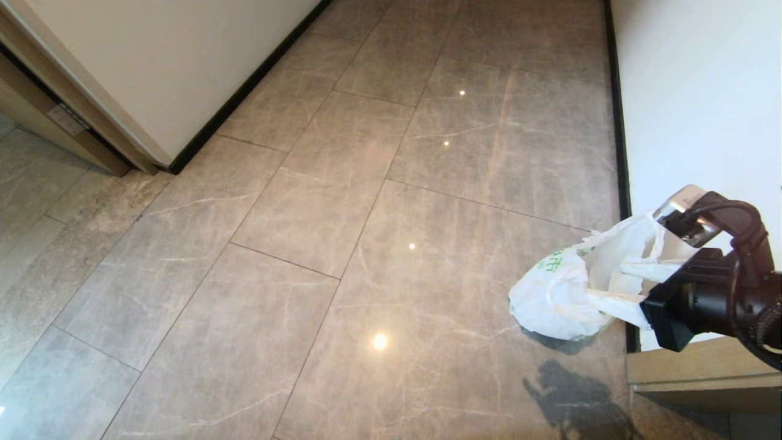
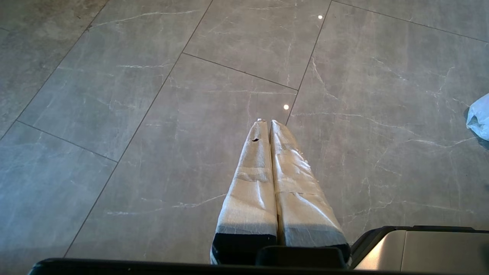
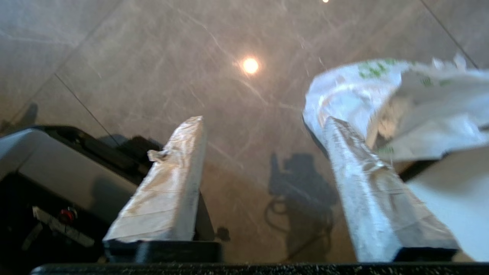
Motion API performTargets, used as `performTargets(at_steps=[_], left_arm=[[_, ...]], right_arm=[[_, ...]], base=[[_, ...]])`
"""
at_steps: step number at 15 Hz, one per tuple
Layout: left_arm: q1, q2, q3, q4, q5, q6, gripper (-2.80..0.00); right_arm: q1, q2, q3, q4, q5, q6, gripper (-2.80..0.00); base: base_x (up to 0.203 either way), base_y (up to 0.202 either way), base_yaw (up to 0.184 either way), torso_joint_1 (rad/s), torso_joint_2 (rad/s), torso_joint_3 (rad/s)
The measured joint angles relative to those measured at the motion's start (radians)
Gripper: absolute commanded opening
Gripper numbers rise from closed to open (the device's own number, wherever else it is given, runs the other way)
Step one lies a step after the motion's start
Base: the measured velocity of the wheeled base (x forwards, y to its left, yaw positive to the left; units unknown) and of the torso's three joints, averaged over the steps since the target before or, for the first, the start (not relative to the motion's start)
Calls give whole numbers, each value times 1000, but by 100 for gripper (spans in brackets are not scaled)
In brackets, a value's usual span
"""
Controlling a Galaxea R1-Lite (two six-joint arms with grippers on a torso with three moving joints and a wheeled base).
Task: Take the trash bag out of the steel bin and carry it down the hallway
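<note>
One trash bag (image 1: 553, 296), white with green print, sits on the glossy floor of the hallway (image 1: 391, 183), at the foot of the white wall (image 1: 696, 98) on the robot's right and just beside the black baseboard (image 1: 618, 122) that runs along it. Its bulging body rests on the tiles, while its loose upper folds and handle loops reach up toward the right pincer (image 3: 263, 152). In the head view that pincer's black wrist housing hangs over the bag's top and its wrapped fingertips show in front of the bag. The right wrist view shows its two tape-wrapped fingers (image 3: 172, 183) standing well apart, with bare floor and the arm's shadow showing in the gap between them; one finger lies along the edge of the bag, and whether it touches the plastic cannot be told. Nothing is clamped between them. The left pincer (image 2: 266, 121) hangs over bare tiles well away from the bag, its two wrapped fingers pressed together with nothing between them; a corner of the bag shows at the edge of its view. A second white wall (image 1: 183, 55) with its own black baseboard borders the hallway on the robot's left, ending at a wooden door frame (image 1: 55, 116). Four ceiling-light reflections dot the floor.
</note>
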Motion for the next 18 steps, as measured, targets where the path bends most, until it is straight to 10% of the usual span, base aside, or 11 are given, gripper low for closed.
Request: performTargets(at_steps=[8,18], left_arm=[[0,0,0,0,-1,0,-280],[0,0,0,0,-1,0,-280]], right_arm=[[-246,-398,227,287,-7,86,-280],[-363,-1151,667,166,-23,183,-280]], base=[[0,0,0,0,0,0],[0,0,0,0,0,0]])
